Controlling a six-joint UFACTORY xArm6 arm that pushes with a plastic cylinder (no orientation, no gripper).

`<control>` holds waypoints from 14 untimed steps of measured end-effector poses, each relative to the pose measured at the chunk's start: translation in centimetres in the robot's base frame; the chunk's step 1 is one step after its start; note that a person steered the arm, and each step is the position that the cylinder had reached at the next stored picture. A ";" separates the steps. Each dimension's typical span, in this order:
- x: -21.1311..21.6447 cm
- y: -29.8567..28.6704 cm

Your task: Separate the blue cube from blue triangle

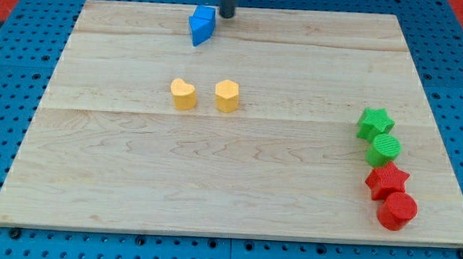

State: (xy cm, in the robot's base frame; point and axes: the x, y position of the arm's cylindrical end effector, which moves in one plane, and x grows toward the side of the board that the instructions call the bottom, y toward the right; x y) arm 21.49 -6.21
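Observation:
Two blue blocks sit pressed together near the top edge of the wooden board (133, 180), left of centre. The upper right part looks like the blue cube (205, 19). The lower left part looks like the blue triangle (196, 36). The seam between them is hard to make out. My tip (227, 16) is just to the right of the blue cube, close to or touching its right side. The rod rises out of the view's top.
A yellow heart (183, 94) and a yellow hexagon (227, 95) stand side by side below the blue blocks. At the view's right, a green star (375, 123), green cylinder (384, 149), red star (387, 180) and red cylinder (397, 210) form a touching column near the board's edge.

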 end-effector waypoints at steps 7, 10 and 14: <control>6.2 -7.9; 12.7 -11.0; 18.4 -14.1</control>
State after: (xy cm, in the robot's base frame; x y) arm 39.92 -20.30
